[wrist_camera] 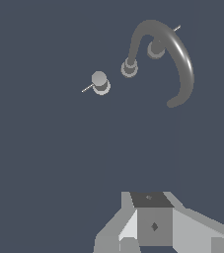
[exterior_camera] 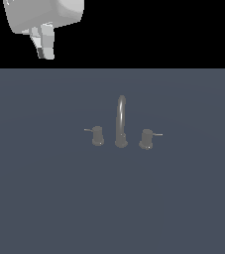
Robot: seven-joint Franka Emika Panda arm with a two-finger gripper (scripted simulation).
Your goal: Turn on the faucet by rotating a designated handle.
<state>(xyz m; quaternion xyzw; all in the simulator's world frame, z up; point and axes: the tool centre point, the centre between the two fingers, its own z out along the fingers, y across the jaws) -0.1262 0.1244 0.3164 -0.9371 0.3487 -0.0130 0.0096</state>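
Note:
The faucet stands small and dull grey in the middle of the grey-blue surface, with its tall arched spout (exterior_camera: pixel 121 119) between two short knobs. The handle (exterior_camera: pixel 97 135) is the knob on the exterior view's left, with its thin rod pointing left. It also shows in the wrist view (wrist_camera: pixel 100 81), seen from above. The twin knob (exterior_camera: pixel 146 138) has its rod pointing right. My gripper (exterior_camera: pixel 45 49) hangs high above the surface, far to the exterior view's upper left of the handle and touching nothing. Its fingers look closed together and empty in the wrist view (wrist_camera: pixel 148 230).
The flat grey-blue surface (exterior_camera: pixel 44 198) stretches around the faucet. In the wrist view the spout (wrist_camera: pixel 177 54) arches over the twin knob (wrist_camera: pixel 156 49).

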